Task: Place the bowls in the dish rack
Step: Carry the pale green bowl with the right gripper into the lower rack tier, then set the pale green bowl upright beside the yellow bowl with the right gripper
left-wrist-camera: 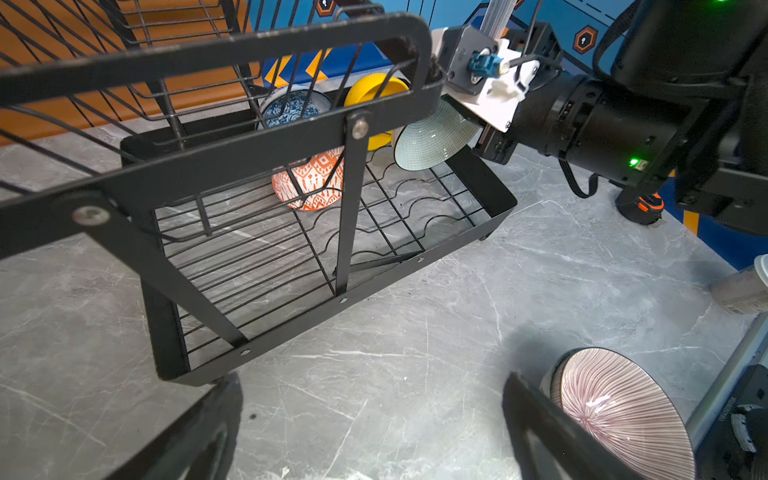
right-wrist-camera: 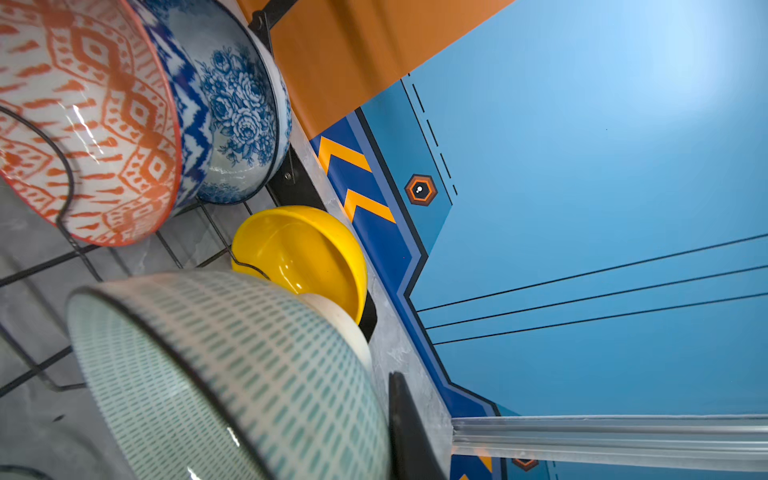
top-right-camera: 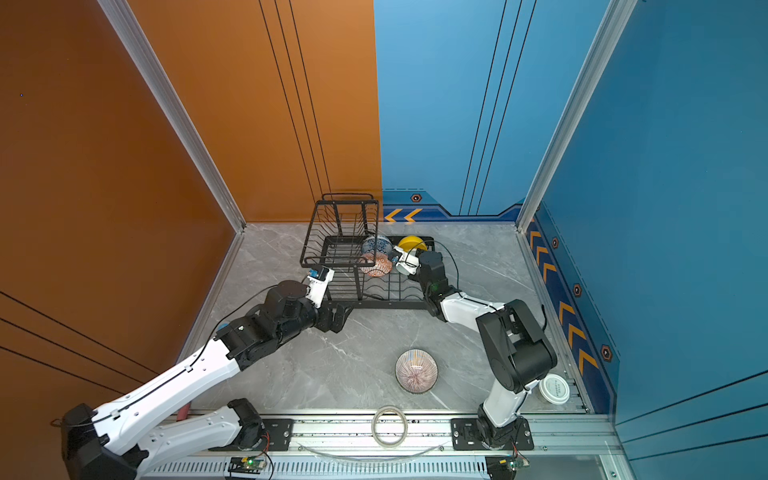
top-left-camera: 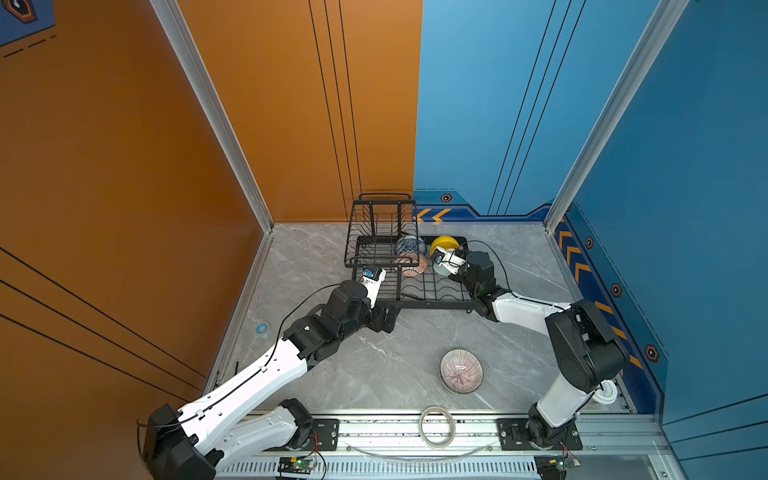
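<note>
The black wire dish rack [top-left-camera: 432, 305] [top-right-camera: 386, 305] stands at the back of the table. A blue-white floral bowl [top-left-camera: 409, 245] [right-wrist-camera: 241, 112], a yellow bowl [top-left-camera: 444, 243] [right-wrist-camera: 299, 253] and an orange-white diamond bowl [top-left-camera: 413, 266] [left-wrist-camera: 311, 183] stand on edge in its base tray. My right gripper [left-wrist-camera: 476, 131] is shut on the rim of a pale green bowl [left-wrist-camera: 432, 141] [right-wrist-camera: 232, 365], tilted over the tray beside the yellow bowl. My left gripper [top-left-camera: 386, 320] [left-wrist-camera: 372, 382] is open and empty at the rack's front left corner. A pinkish striped bowl [top-left-camera: 461, 370] [left-wrist-camera: 619, 411] sits on the table.
The rack's raised basket tier [top-left-camera: 382, 232] is empty and overhangs the tray's left half. A white lidded tub [top-right-camera: 554, 388] stands by the right arm's base. A tape ring [top-left-camera: 436, 426] lies on the front rail. Walls close in the back and both sides.
</note>
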You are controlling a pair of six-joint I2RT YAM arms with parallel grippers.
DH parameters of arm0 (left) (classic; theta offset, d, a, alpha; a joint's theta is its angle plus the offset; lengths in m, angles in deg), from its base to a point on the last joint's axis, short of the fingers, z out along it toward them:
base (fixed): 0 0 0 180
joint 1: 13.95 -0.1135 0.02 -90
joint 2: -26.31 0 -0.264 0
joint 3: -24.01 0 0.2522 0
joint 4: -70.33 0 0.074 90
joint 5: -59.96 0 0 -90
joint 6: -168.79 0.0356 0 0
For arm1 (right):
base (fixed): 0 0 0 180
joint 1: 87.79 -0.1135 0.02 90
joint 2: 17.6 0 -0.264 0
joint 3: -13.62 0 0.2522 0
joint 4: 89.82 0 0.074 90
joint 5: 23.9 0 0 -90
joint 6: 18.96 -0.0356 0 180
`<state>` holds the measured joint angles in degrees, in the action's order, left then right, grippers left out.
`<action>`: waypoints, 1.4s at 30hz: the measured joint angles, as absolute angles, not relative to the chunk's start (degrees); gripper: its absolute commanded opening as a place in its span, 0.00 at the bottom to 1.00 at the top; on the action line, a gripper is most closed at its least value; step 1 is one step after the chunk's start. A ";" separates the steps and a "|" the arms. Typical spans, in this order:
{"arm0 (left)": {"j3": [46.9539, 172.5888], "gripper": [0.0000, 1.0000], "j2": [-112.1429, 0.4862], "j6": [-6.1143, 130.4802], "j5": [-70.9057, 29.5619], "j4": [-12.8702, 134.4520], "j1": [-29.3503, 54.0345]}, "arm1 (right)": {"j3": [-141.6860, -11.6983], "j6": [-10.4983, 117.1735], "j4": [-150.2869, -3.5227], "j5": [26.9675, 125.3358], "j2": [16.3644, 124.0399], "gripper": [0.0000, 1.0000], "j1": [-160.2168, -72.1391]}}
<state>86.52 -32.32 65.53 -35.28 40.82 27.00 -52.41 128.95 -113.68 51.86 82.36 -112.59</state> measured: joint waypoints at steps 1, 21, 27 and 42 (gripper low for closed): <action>86.52 0.98 -32.32 65.53 -35.23 40.82 26.94 | -52.61 130.46 -115.36 51.49 83.57 0.00 -112.64; 86.52 0.98 -32.71 65.95 -32.92 40.84 25.69 | -55.16 147.00 -134.40 47.82 94.93 0.00 -112.90; 86.52 0.98 -32.78 65.95 -32.74 40.84 25.69 | -55.19 147.74 -134.86 47.79 96.02 0.00 -112.85; 86.52 0.98 -33.63 65.95 -32.13 40.87 24.99 | -55.95 147.81 -135.25 47.79 99.74 0.00 -112.85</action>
